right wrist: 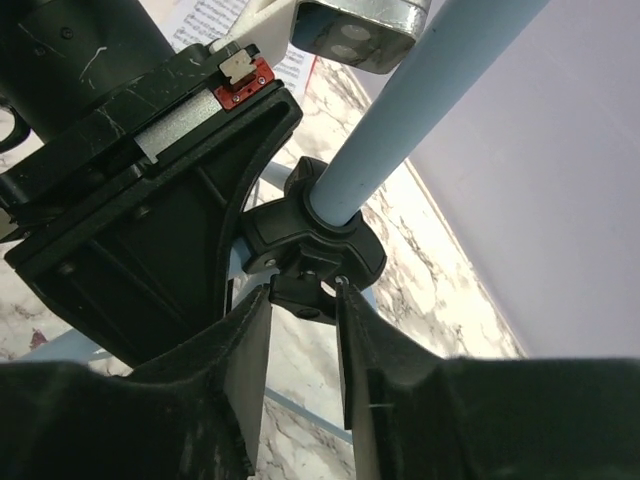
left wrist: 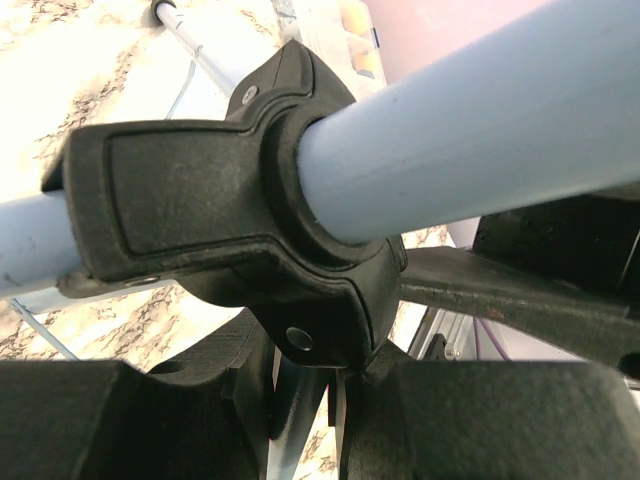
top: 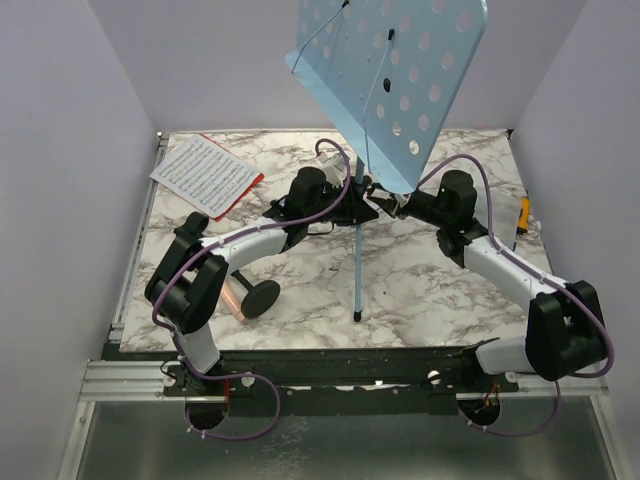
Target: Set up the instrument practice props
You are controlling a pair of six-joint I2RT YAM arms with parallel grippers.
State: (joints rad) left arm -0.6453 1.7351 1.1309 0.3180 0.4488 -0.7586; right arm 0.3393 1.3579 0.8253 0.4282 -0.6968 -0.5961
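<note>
the music stand [top: 390, 80] is seen at the middle of the surface [top: 420, 290], its holed tray high over the far half. both arms are drawn in on its black hub [top: 364, 198], the left from the left side, the right from the right, so neither is nearer.

from the left wrist, the pale blue pole [left wrist: 480, 120] is shown running up and to the right through the hub, just above the left claw [left wrist: 310, 400]. that claw looks pressed together on a thin pale strut beneath the hub.

the right claw [right wrist: 303, 320] is held narrowly parted, its tips either side of a small black tab under the hub. whether the tab is actually bitten cannot be told.

one thin leg [top: 357, 270] is seen reaching straight toward the near edge. the coming move is judged to turn on that hub: the pole's long axis rises away from both claws, and the legs hang below them.

the sheet music [top: 203, 170] is lying on the red sheet [top: 243, 197] at the far left. the microphone [top: 238, 297] is lying on its side under the left arm.
</note>
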